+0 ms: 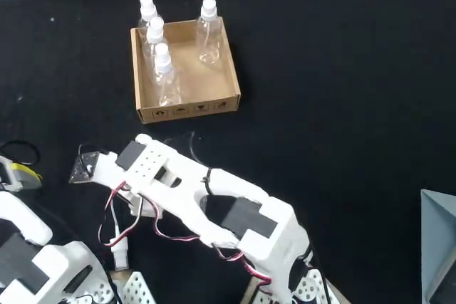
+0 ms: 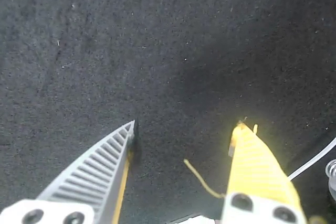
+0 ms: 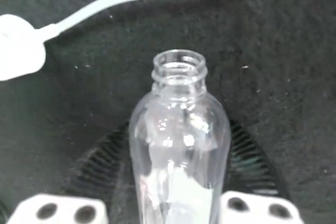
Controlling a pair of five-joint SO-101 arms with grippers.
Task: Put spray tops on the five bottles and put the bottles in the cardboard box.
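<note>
Even overhead light leaves faint shadows and glints on the bottle [image 3: 178, 145].

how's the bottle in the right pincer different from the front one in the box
The held bottle has a bare open neck; the front boxed bottle wears a white spray top. The held bottle sits in the right pincer; the front boxed bottle stands upright in the cardboard box. Both are clear.

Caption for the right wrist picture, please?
Right gripper holds an uncapped clear plastic bottle over black cloth, white spray top with tube lying nearby.
</note>
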